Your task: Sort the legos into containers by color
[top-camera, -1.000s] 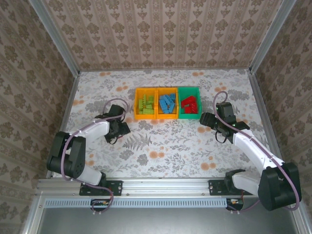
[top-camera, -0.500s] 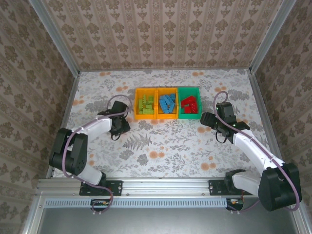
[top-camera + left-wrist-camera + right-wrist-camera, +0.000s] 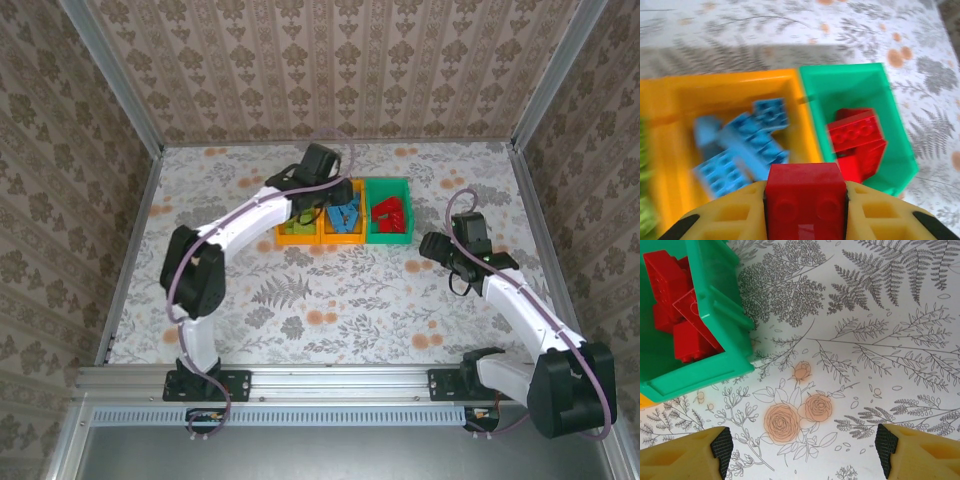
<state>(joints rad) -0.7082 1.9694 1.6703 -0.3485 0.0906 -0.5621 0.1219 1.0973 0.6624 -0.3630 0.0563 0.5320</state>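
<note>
Nearest, the right end effector (image 3: 805, 445) is held empty, jaws apart, above the worktop (image 3: 880, 340) just beside the green bin (image 3: 715, 305). Farther out, the left end effector (image 3: 805, 202) is clamped on a red lego (image 3: 805, 187) above the middle orange-yellow bin (image 3: 715, 82) of blue legos (image 3: 745, 150). Carrying appears to be in hand. A shift over the green bin's red legos (image 3: 857, 132) is called for before release.

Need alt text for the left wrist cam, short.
The left hand grips a red lego close to the camera. Beyond it, an orange-yellow bin holds blue legos, and the adjoining green bin holds red legos.
</note>
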